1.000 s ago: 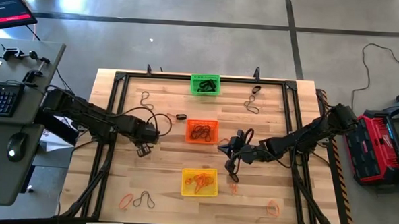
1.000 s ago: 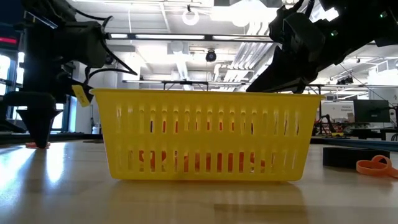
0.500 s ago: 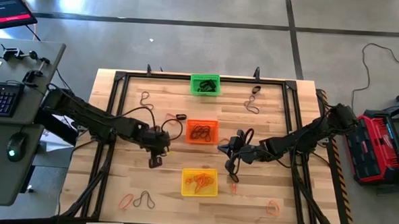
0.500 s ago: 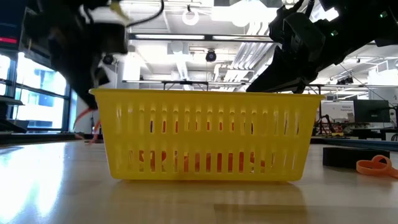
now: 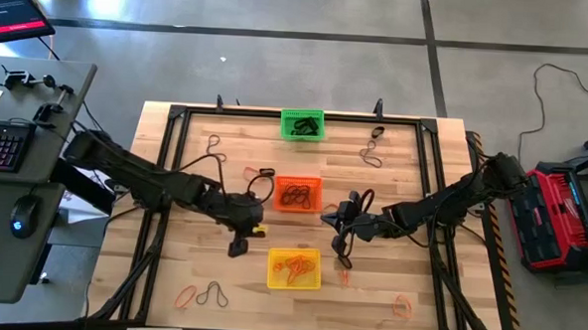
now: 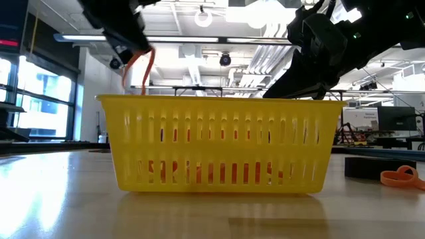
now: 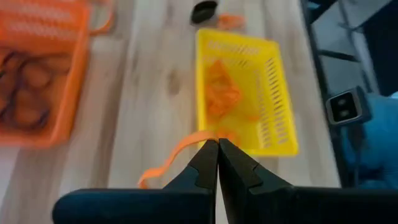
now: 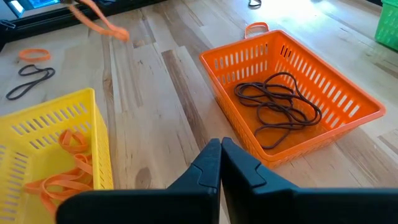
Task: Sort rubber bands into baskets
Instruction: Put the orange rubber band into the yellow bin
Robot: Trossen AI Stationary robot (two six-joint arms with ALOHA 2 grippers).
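The left gripper (image 5: pixel 238 246), pinching an orange band (image 7: pixel 171 163), hangs at nine o'clock of the yellow basket (image 5: pixel 294 269). The orange basket (image 5: pixel 297 193) sits at twelve o'clock of it. The right gripper (image 5: pixel 343 257), clenched empty, hovers at two o'clock.

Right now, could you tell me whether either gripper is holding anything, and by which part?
The left gripper pinches a thin orange rubber band at one end of its loop; the rest dangles. The right gripper is shut on nothing.
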